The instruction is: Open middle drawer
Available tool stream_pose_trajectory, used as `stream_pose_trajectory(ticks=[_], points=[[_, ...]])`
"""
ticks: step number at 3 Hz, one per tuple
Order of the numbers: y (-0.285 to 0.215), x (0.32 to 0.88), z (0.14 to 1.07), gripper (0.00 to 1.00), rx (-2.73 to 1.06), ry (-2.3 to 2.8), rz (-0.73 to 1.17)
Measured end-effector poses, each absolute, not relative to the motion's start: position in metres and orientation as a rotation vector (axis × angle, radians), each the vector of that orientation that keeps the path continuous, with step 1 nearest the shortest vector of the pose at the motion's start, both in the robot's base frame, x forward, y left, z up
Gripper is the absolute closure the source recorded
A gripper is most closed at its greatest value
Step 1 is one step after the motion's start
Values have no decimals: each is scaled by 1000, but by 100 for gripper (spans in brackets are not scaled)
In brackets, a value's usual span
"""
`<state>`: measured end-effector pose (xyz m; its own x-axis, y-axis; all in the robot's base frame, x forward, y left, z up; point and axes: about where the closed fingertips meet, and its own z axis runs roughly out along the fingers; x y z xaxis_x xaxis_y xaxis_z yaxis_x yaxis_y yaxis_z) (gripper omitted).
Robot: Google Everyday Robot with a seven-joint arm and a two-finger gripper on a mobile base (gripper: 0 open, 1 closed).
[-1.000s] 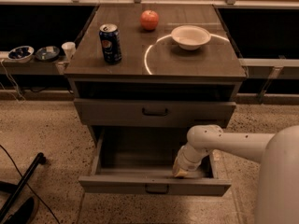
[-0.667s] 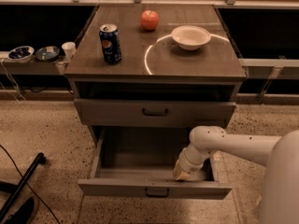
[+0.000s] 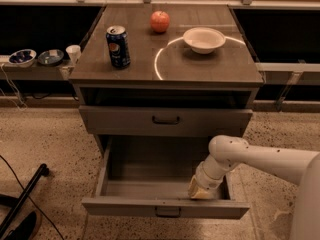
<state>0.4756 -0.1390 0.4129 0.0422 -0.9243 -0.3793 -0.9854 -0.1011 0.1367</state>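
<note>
Wooden table point(image 3: 215, 69) w/ middle drawer point(image 3: 150, 189) pulled well out below the upper drawer point(image 3: 115, 121). Robot hand point(image 3: 202, 190) sits inside it at the right front corner; whether it grips anything can't be told. To finish, pull straight fwd, no sideways drag.

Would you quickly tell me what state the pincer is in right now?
Pincer: inside the open drawer, at its front right; open or shut cannot be told.

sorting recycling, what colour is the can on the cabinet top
Blue can, camera view shows it best; the gripper sits inside the open drawer.
</note>
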Motion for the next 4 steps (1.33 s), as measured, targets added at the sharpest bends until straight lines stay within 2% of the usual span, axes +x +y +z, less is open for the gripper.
stream_pose_trajectory(ticks=[2,3,4], points=[[-164,474,458,100,-2027,1980,500],[-178,471,495,74,-1939,1953,427],[-177,470,490,52,-1948,1958,438]])
